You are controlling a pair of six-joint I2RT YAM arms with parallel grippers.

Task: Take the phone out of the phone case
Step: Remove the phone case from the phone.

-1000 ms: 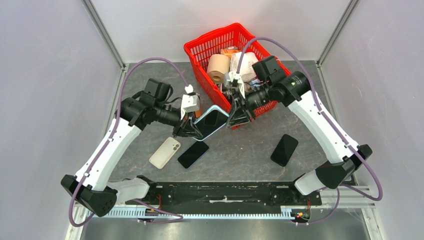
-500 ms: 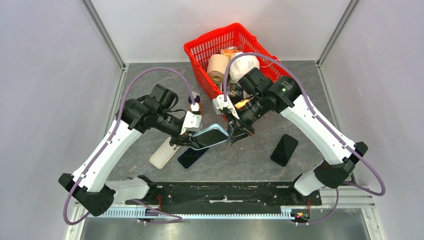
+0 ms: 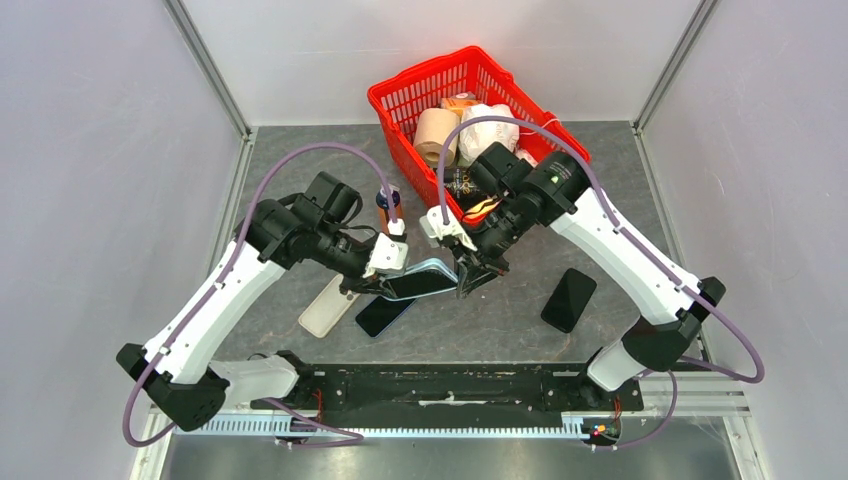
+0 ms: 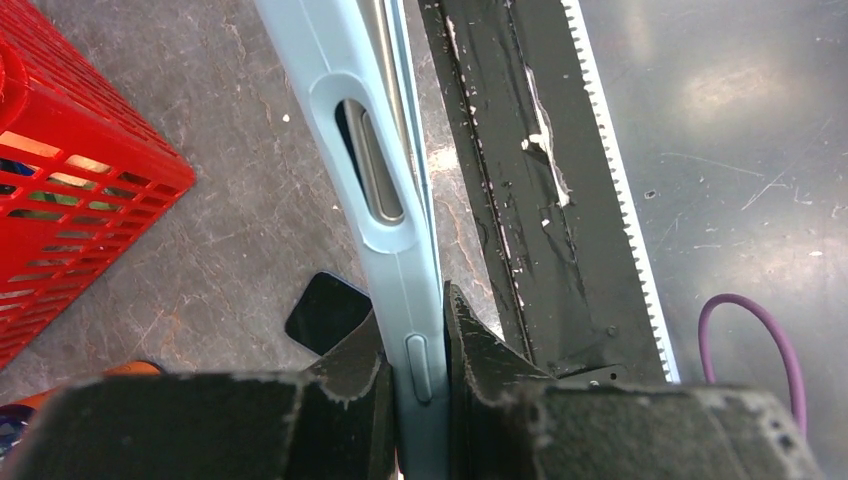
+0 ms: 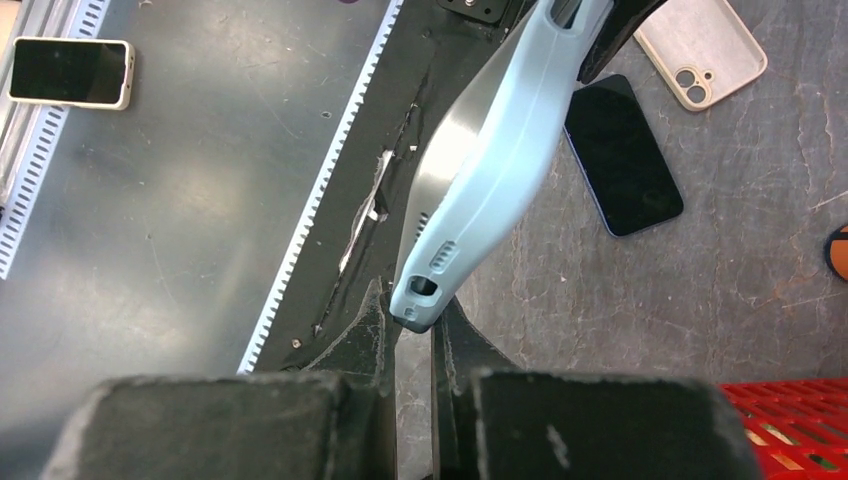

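Phone case (image 3: 421, 280) aloft, left gripper (image 3: 384, 287), right gripper (image 3: 466, 283) pinching opposite ends

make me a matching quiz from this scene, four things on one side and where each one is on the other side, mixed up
Things
1. blue phone case
2. beige case
3. toilet roll
4. lone black phone

Places
a. inside the red basket
b. gripped at its ends by the left tool and right tool
c. flat on the table, by itself, right of both tools
d. flat on the table, beside a dark phone

Pairs: 1-b, 2-d, 3-a, 4-c
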